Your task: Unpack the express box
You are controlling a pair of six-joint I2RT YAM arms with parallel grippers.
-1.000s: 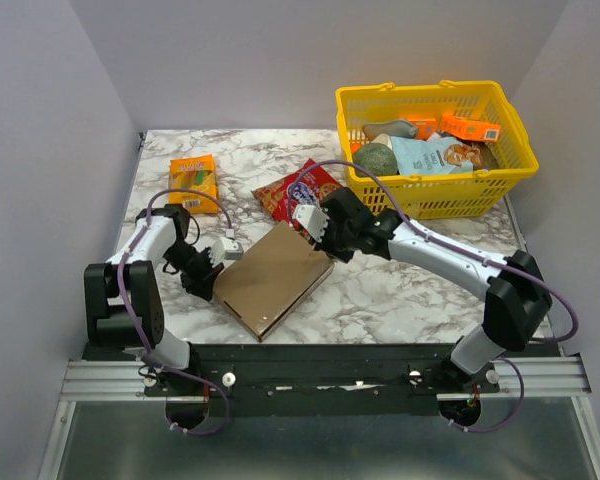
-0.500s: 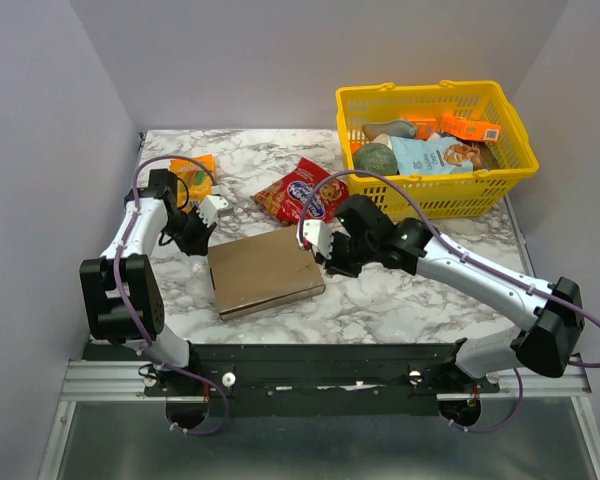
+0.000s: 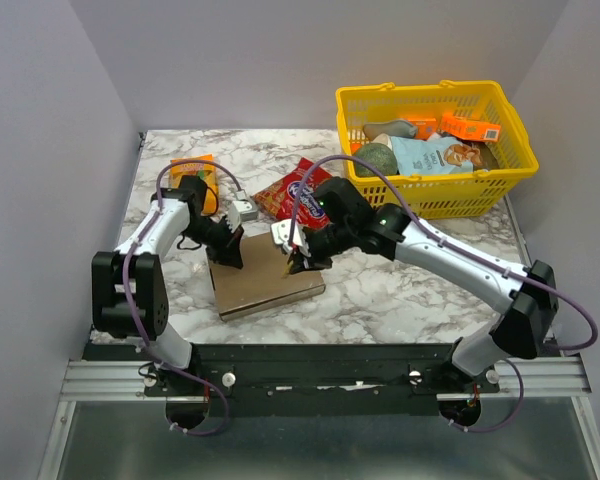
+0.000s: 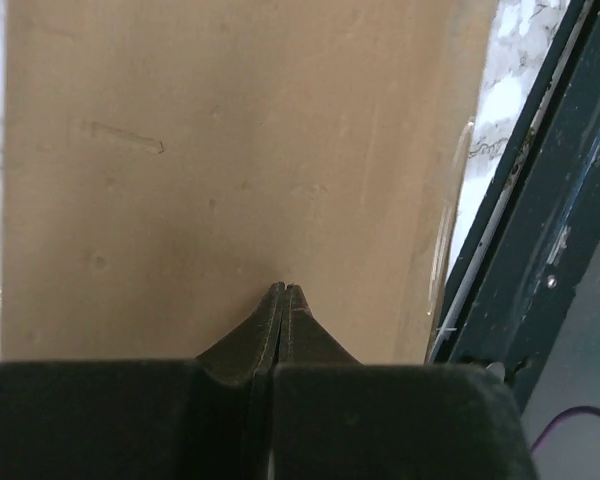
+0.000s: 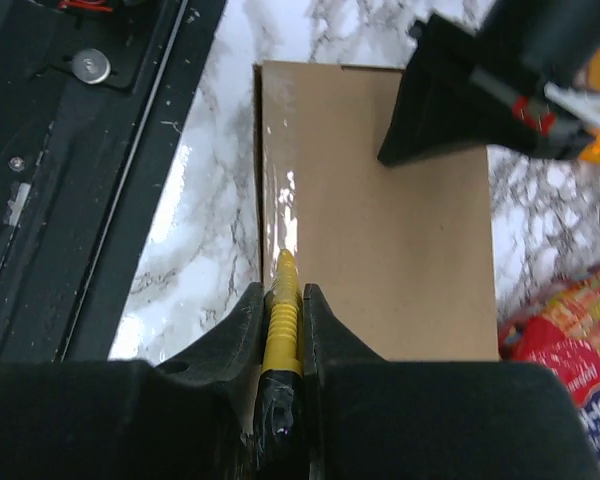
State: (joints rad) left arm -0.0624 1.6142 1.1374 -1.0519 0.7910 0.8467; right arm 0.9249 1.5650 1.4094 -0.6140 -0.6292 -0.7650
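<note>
The express box (image 3: 265, 277) is a flat brown cardboard box lying closed on the marble table near the front edge. My left gripper (image 3: 229, 252) is shut and empty, its tips pressing down on the box's far left part; in the left wrist view the closed tips (image 4: 283, 290) rest on the cardboard (image 4: 230, 150). My right gripper (image 3: 294, 262) is over the box's right part, shut on a yellow ribbed tool (image 5: 283, 320). The tool's tip is in the air above the shiny taped seam along the box edge (image 5: 278, 215). The left fingers (image 5: 430, 130) show at the box's far end in the right wrist view.
A red snack bag (image 3: 298, 190) lies just behind the box, also in the right wrist view (image 5: 570, 330). An orange packet (image 3: 195, 175) lies at the back left. A yellow basket (image 3: 435, 205) with several goods stands at the back right. The black rail (image 3: 310, 352) runs along the front.
The box turned from diagonal to nearly square with the table edge. My left gripper moved from beside the box onto its far left part. My right gripper moved left over the box top with the yellow tool.
</note>
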